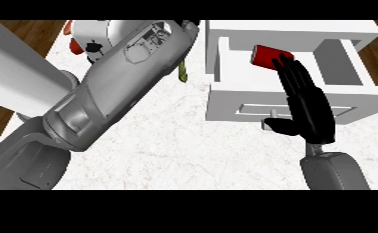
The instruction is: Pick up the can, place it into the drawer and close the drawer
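**Can in the drawer, drawer not yet shut**
Over the worktop (170, 142) our left forearm (111, 87) crosses the view, its robot hand out of sight. The white drawer (236, 99) stands open. Our right robot hand (310, 107), fingers straight and holding nothing, meets the red can (267, 54) lying inside. We judge that only the closing remains.

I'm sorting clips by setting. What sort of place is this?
Probably a kitchen: a pale marbled countertop, a white open drawer standing on it with a red can inside, and wood floor past the counter's edge.
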